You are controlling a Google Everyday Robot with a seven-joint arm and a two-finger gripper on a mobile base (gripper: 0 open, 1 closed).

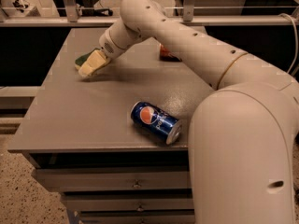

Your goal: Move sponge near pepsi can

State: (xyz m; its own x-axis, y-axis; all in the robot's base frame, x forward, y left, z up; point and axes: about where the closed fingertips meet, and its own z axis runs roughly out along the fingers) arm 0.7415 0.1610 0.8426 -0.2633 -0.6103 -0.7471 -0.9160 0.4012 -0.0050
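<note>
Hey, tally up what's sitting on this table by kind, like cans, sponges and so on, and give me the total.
Soda cans: 2, the pepsi can lying on its side near the front, and an orange-red can, partly hidden, at the back.
Sponges: 1, the sponge at the far left, with the pincer right on it.
Total: 3

Grey table: pepsi can sideways near front, sponge far-left at tool, orange-red can at back
</note>
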